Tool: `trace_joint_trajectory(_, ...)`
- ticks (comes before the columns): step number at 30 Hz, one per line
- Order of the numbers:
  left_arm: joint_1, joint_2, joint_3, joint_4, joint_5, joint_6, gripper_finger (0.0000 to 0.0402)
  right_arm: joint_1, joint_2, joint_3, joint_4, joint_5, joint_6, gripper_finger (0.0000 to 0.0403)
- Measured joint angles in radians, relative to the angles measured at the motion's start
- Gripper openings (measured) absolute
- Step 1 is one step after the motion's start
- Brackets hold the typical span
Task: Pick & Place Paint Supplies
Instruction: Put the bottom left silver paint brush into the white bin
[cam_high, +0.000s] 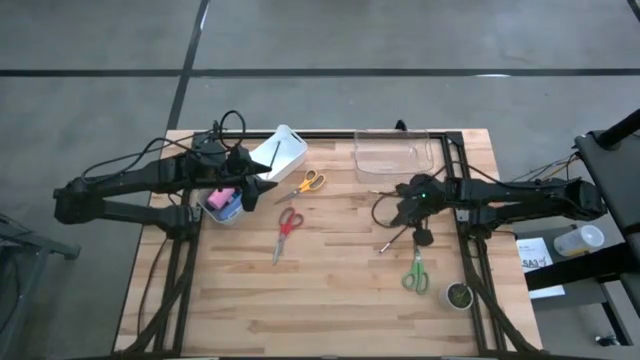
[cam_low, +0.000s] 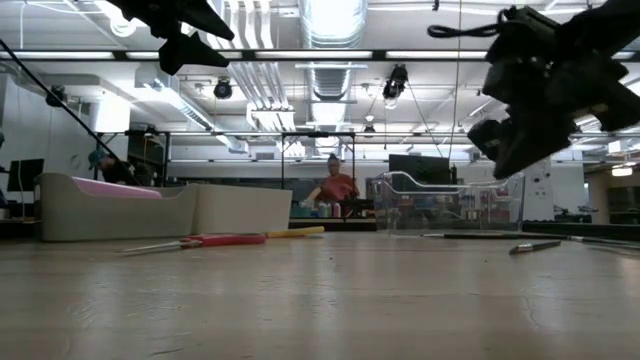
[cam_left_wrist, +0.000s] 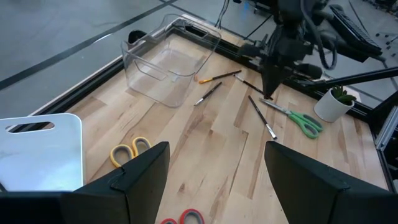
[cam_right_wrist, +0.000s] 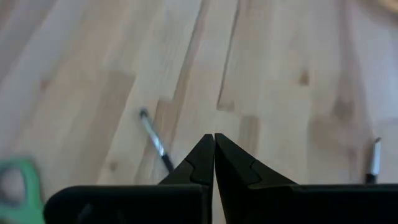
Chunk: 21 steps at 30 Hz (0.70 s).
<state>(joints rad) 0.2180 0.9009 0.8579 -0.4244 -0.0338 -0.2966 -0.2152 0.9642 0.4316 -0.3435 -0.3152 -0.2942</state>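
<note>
Over on the table's left, the left gripper hangs with its fingers spread wide and nothing between them, just beside the white bin and above the spot where the pink bottle lies in a second container under the arm. Moving right, the red-handled scissors and yellow-handled scissors lie mid-table. Farther right, the right gripper is pinched fully shut and empty, poised above the scattered paintbrushes. One brush lies just beside its tips, its long axis running diagonally across the wood grain, so the right arm is clearly the nearer one and would likely need to open and align across that axis. From the left wrist view, three or four brushes show near the clear tray; the overhead view hides most of them beneath the arm.
</note>
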Motion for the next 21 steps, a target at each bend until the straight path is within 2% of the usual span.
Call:
trace_joint_trajectory(7,0.000,0.000,0.000,0.000,0.000,0.000,0.0271,0.002,0.000,-0.062,0.007,-0.001,-0.015,0.0009)
trace_joint_trajectory(13,0.000,0.000,0.000,0.000,0.000,0.000,0.0271,0.001,0.000,-0.133,0.156,-0.061,0.047,0.0012)
trace_joint_trajectory(21,0.000,0.000,0.000,0.000,0.000,0.000,0.0271,0.002,0.000,-0.198,0.260,-0.101,-0.110,0.0072)
